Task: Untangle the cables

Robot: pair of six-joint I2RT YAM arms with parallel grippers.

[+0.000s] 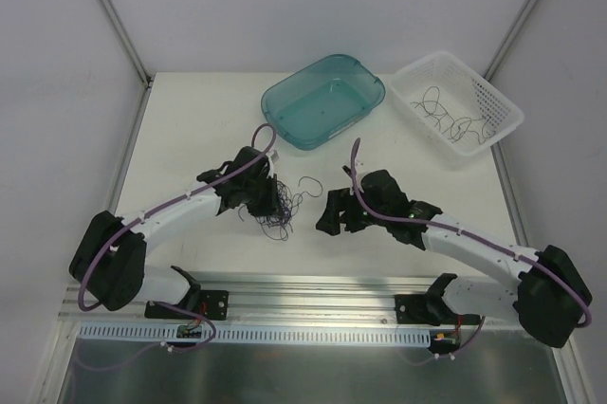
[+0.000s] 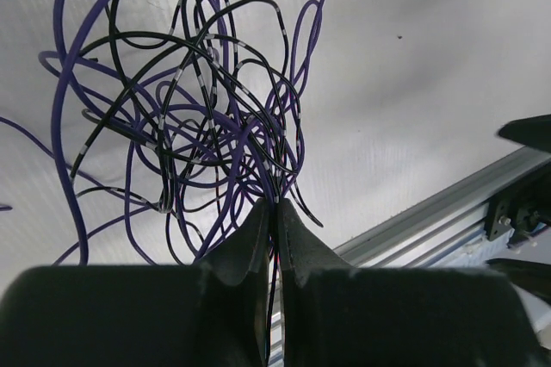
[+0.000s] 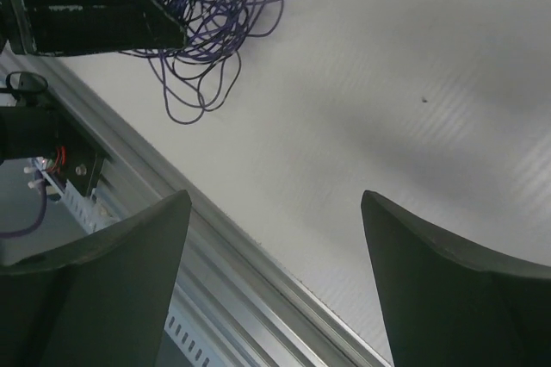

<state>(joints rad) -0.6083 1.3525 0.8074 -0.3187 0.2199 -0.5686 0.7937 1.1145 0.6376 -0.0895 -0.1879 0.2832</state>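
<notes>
On white table (image 1: 190,138), tangled cables (image 1: 278,209)

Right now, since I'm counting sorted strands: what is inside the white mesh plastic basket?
Thin, dark, loosely looped wiry cables lie on the floor of the white mesh plastic basket. Overlapping loops hide how many strands there are; nothing else shows inside.

We're looking into a robot lab cell. Plain white panel walls (image 1: 285,6) meet at slanting metal posts (image 1: 112,15) behind the counter's far corners. The white counter (image 1: 190,129) carries an aluminium rail (image 1: 313,295) along its near edge, and a left arm (image 1: 171,210) and a right arm (image 1: 484,247) are bolted there.
</notes>
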